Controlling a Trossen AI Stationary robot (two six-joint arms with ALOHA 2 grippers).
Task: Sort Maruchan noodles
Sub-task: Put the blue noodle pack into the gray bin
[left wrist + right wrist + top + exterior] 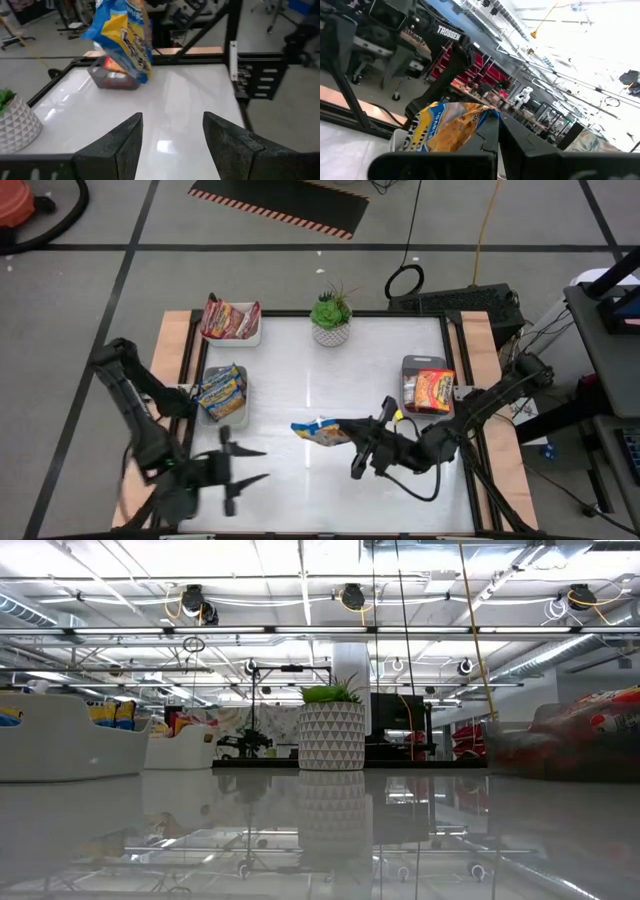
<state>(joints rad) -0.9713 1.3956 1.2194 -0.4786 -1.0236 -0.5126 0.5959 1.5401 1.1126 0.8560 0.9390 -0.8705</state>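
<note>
The right gripper (pixel 352 442) is pinching a blue-and-yellow noodle packet (pixel 318 430) by one edge, holding it above the table's middle. The left gripper (pixel 246 465) is moving in toward it, fingers spread and empty. With that thin grip, the crinkly packet could be slipping free before reaching the tray (pixel 222 416) of matching packets

- Blue-and-yellow packet (pixel 322 431), crinkly, with white lettering on the blue.
- Blue-and-yellow packets (pixel 221 390) in a grey tray (pixel 243 411).
- Dark red and pink packets (pixel 229 320) in a white tray (pixel 249 338).
- Orange-red packet (pixel 433 391) with yellow print, in a dark grey tray (pixel 420 363).
- White pot (pixel 331 333) patterned with grey triangles; green plant (pixel 330 308).
- Glossy white table (pixel 330 380), black-edged, pale wood side strips.
- Dark, near-black arms and fingers (pixel 117 150).
- Black floor mat (pixel 280 202) edged in orange-and-black stripes.
</note>
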